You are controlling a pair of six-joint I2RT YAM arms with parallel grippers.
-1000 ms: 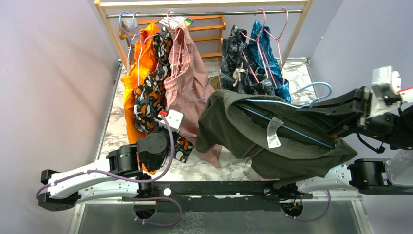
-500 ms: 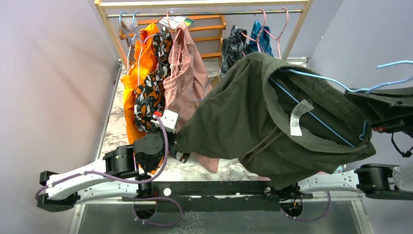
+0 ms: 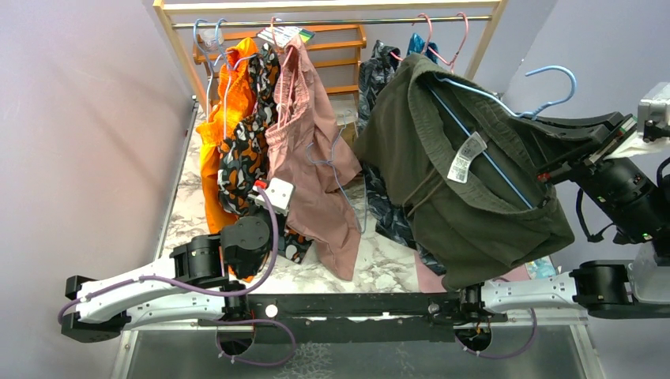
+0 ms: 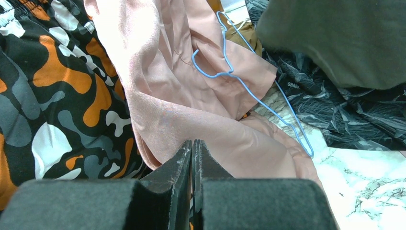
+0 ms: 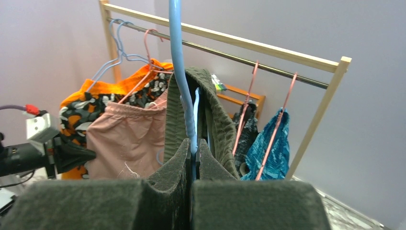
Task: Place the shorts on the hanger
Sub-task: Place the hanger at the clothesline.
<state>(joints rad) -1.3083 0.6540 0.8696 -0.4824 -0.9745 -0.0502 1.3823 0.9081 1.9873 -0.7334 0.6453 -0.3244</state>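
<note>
Right gripper (image 5: 193, 147): pads clamped on the light-blue wire of the hanger (image 3: 483, 155), which rises straight up from between them in the right wrist view. Olive-green shorts (image 3: 466, 197) are on that hanger, held in the air over the right part of the marble table (image 3: 379, 272), in front of the wooden rack (image 3: 332, 6). The blue wire runs on a diagonal inside the waistband. The white label (image 3: 466, 156) faces the top camera and the drawstring (image 3: 421, 195) dangles below it. The hanger's hook is in the air to the right of the rack post, apart from the metal rail (image 3: 332, 22). Left gripper (image 4: 192, 149): pads pressed together, empty, low by the near left of the table and pointing at the dusty-pink shorts (image 3: 312, 158). A 2nd, loose blue hanger (image 4: 239, 84) lies against that pink cloth. On the rail, left to right: orange garment (image 3: 221, 126), black-and-orange camo garment (image 3: 249, 150), pink shorts, then dark leaf-print shorts (image 3: 379, 79) and a teal garment (image 5: 270, 143) on pink hangers (image 3: 450, 47). The raised shorts partly hide the leaf-print shorts and the teal garment from the top camera.
</note>
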